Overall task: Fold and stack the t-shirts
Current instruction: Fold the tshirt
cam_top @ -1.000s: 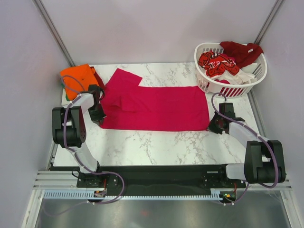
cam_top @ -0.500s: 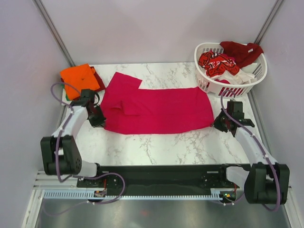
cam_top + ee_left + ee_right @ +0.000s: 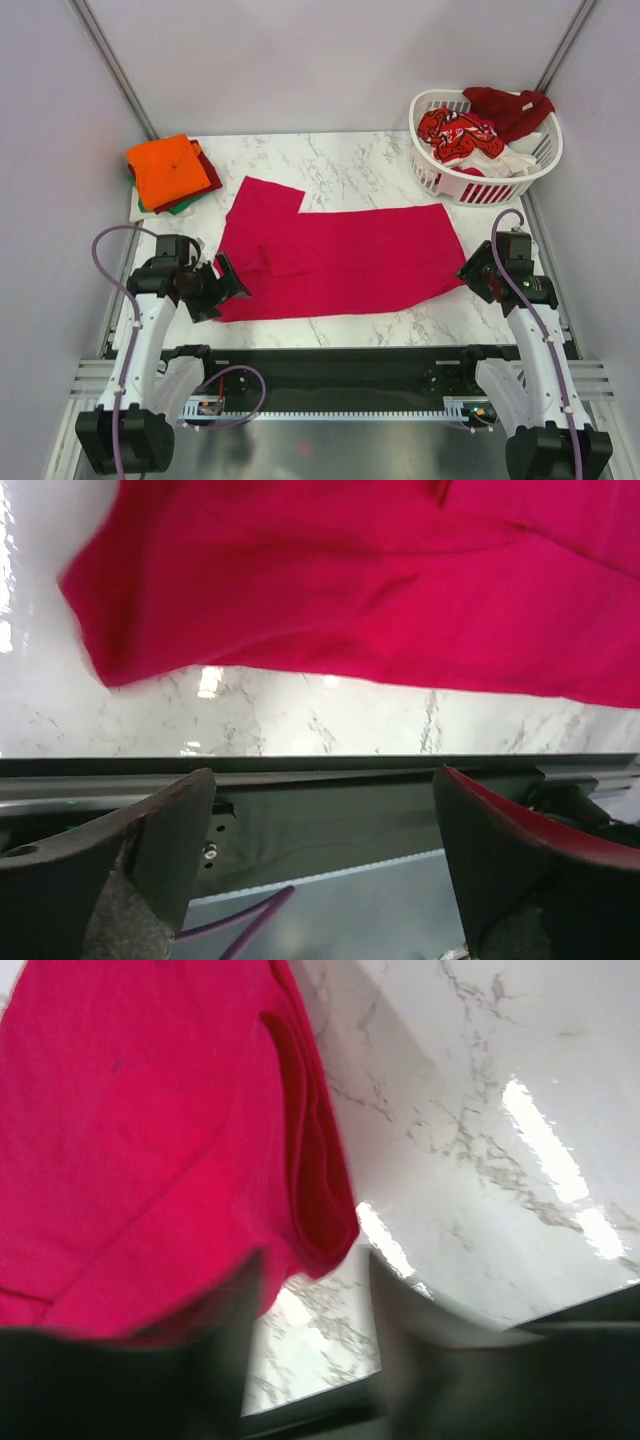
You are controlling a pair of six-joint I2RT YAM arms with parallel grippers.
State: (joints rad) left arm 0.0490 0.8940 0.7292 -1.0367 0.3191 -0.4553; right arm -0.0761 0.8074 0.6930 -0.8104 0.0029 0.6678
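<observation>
Shirt, magenta-red, lay spread flat on the desk, on the near left of the basket. One sleeve pointed away toward the far edge. Its hem end reached almost under the basket's near wall.

Left gripper sat at the shirt corner farthest from the basket, raised above the desk near its near edge. Released: jaws wide, nothing between them. The left wrist view showed the cloth edge lying beyond the fingertips, untouched.

Right gripper sat just near of the basket, at the shirt's hem corner. The right wrist view was blurred. Jaws stood a little apart with marble showing through the gap. Doubled cloth corner lay at their mouth, seemingly not clamped.

Judgement: the two grippers at opposite ends suit laying the shirt out taut and flat, ready for the first fold. Some ripples showed near the left end.

Folded stack, orange on top with green and dark red edges beneath, sat far across the desk from the basket, probably the place for finished shirts. More shirts, unfolded, filled the basket itself.
</observation>
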